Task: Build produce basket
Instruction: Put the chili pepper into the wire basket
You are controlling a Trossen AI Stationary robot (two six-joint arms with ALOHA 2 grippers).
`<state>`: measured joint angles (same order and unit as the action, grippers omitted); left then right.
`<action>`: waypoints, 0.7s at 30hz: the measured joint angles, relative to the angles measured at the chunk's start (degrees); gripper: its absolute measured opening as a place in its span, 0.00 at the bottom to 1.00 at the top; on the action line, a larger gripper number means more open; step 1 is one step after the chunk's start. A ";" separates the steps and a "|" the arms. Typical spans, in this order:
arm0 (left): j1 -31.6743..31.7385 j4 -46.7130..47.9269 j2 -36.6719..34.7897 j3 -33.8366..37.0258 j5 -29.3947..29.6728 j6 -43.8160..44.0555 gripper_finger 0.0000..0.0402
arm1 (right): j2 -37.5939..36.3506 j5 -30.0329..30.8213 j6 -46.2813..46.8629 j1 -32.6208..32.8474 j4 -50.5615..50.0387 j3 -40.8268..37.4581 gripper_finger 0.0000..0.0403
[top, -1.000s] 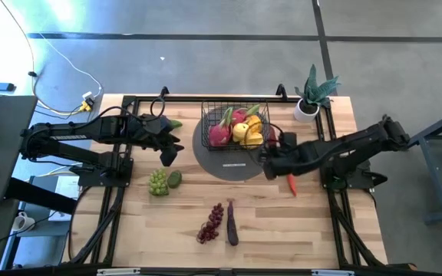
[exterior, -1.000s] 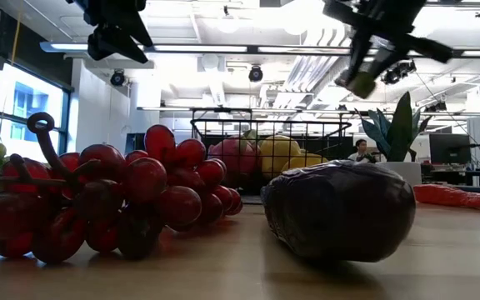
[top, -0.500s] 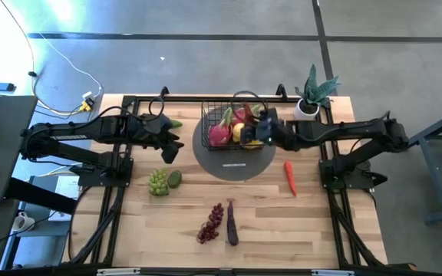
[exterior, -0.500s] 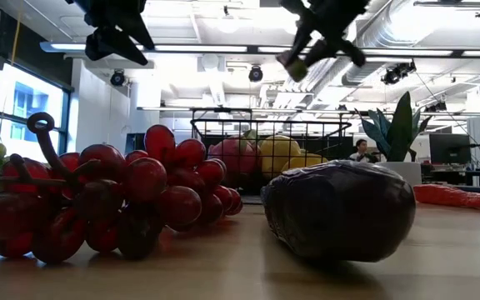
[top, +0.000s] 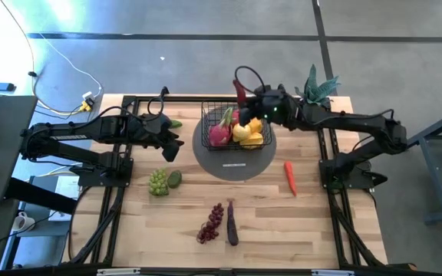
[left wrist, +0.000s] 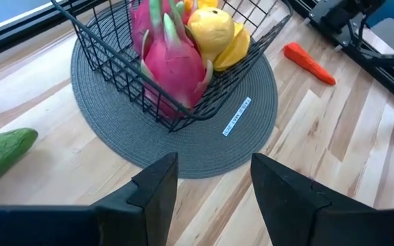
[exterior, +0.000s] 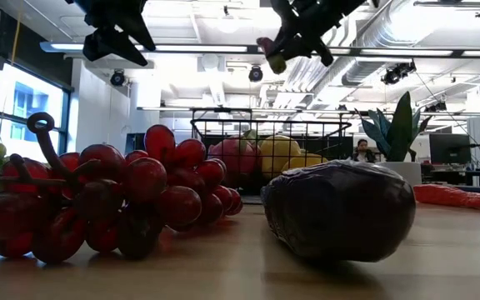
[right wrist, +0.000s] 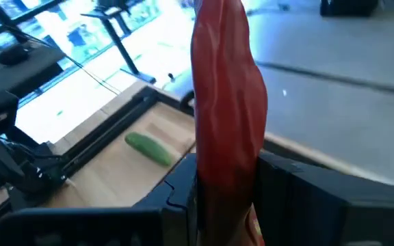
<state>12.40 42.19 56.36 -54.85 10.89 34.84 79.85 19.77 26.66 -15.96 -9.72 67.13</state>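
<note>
My right hand (top: pixel 245 103) grips a red chili (right wrist: pixel 228 109) near its lower end, above the basket (top: pixel 233 125). It looks light, smooth and slippery, so a mid-body pinch suits. My left hand (left wrist: pixel 214 191) waits open beside the grey mat (left wrist: pixel 183 147).

Both arms are dark, jointed and slim, each ending in a matte black pincer (left wrist: pixel 211 198), apparently with blocky fingers.

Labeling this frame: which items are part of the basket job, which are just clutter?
Job:
basket with dragon fruit and yellow fruit
red chili in right gripper
carrot
green grapes
red grapes
eggplant
cucumber

Clutter:
potted plant
grey mat
</note>
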 joint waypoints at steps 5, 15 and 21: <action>0.00 0.00 0.00 0.00 0.48 0.58 0.43 | 0.00 -3.35 -7.90 -2.97 2.18 0.00 0.18; 0.00 0.00 0.00 0.00 0.48 0.33 0.43 | 0.02 -13.10 -25.41 -6.49 8.17 0.00 0.18; 0.00 0.00 0.00 0.00 1.45 0.14 0.43 | 0.02 -19.88 -29.18 -7.33 17.91 0.00 0.18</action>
<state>12.40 42.19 56.36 -54.85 12.34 34.99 79.88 -0.11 -2.51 -23.29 8.19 67.13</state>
